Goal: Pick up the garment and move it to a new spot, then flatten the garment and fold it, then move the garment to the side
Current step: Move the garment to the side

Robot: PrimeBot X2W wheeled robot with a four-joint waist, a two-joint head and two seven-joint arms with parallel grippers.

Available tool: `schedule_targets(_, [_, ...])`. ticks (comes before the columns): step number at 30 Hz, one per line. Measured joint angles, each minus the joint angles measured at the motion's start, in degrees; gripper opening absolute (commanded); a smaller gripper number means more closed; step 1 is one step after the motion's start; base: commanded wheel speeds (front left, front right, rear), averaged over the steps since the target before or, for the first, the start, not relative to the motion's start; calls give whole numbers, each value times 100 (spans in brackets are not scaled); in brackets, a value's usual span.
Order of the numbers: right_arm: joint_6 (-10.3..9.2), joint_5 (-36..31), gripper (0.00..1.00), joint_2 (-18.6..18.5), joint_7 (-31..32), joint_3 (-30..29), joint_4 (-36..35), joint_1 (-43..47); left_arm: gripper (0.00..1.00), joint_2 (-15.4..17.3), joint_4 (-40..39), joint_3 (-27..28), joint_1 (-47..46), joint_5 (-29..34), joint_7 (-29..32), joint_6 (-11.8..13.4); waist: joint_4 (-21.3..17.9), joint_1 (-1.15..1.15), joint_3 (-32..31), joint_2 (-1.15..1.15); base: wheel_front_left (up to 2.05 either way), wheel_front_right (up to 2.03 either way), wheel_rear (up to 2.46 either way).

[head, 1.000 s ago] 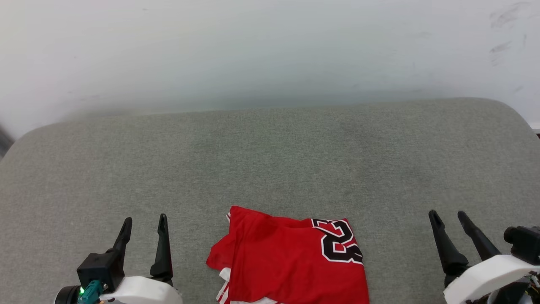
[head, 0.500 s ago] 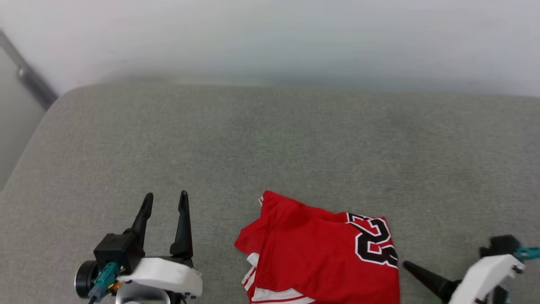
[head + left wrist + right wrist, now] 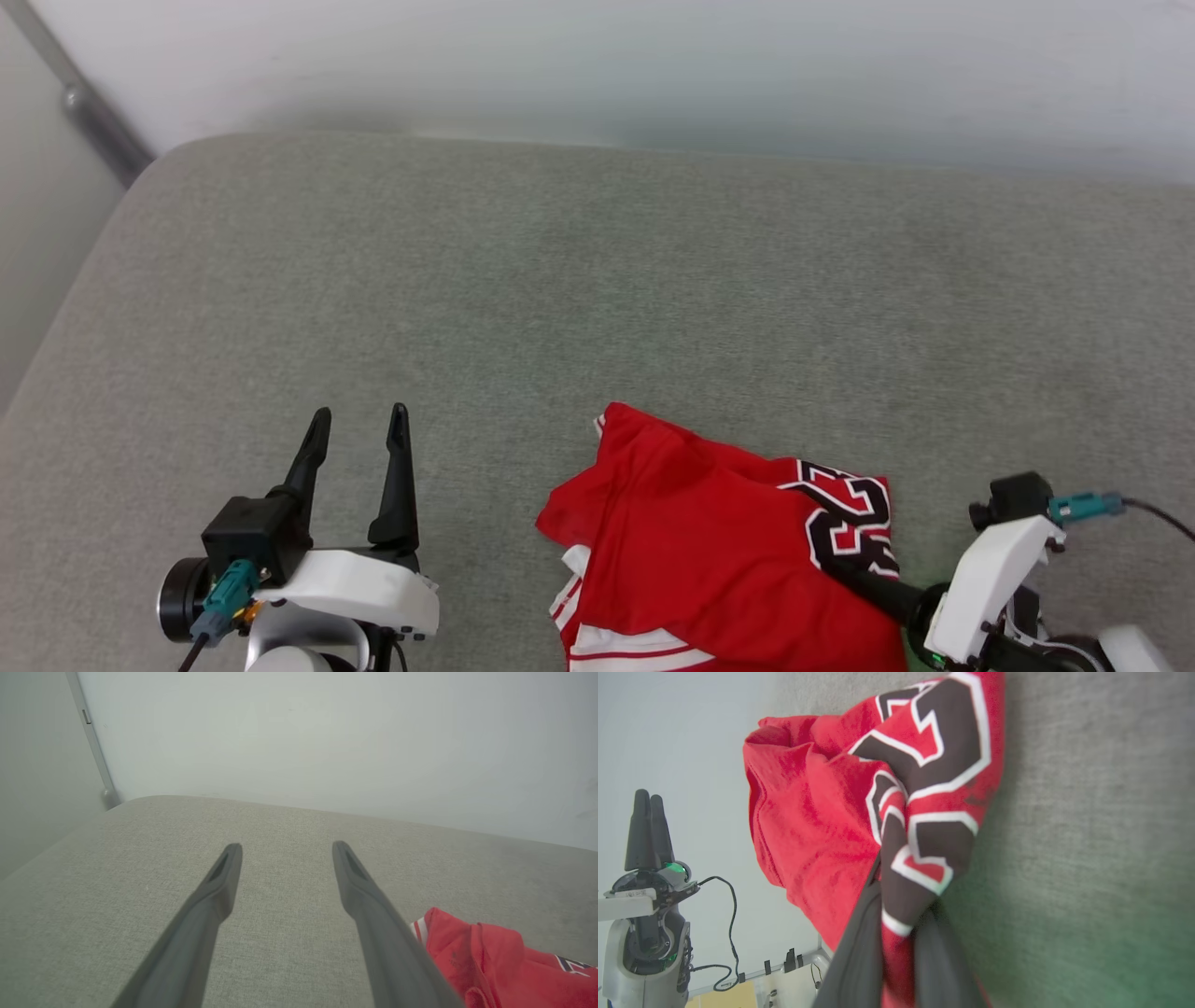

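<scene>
While the head camera is looking down, I am viewing a broad grey upholstered cushion (image 3: 597, 280) that is taking up most of the scene, with a pale wall (image 3: 653, 65) rising behind its far edge. The garment (image 3: 709, 551), a red jersey, is lying crumpled on the near part of the cushion, right of centre, with its lower part running off the bottom edge of the head view. The left gripper (image 3: 360, 411) is sitting at the lower left, well apart from the garment. Its two dark fingers are standing spread, with bare cushion showing between them in the left wrist view. The right gripper (image 3: 864, 583) is reaching in from the lower right and is lying against the garment's right edge. In the right wrist view its fingers (image 3: 859, 952) are pinching a fold of the cloth between them, so I am reading it as clamped on the garment. The black number (image 3: 850, 523), outlined in white, is sitting on the garment's right side, bunched just beside the pinched fold. White-and-red striped trim (image 3: 568, 597) is peeking out at the garment's lower left edge. A grey metal rail (image 3: 89, 107) is running along the wall at the upper left corner.
</scene>
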Motion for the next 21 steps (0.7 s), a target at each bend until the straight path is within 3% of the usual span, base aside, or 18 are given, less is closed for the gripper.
schedule_targets(4, [1,-556,0,-433,-309,500,-404,-208,100,27,4,93,43,14,-7,-16,-201,0,-67,0,0,0,0])
schedule_targets(11, [1,-2263,0,-1223,-526,1133,-497,-569,100,48,-75,189,202,52,-8,-66,-820,0,-224,0,0,0,0])
schedule_targets(21, [2,-3317,0,-1351,-670,920,119,-1021,100,38,-178,131,94,148,-14,-181,-2072,0,-168,0,0,0,0])
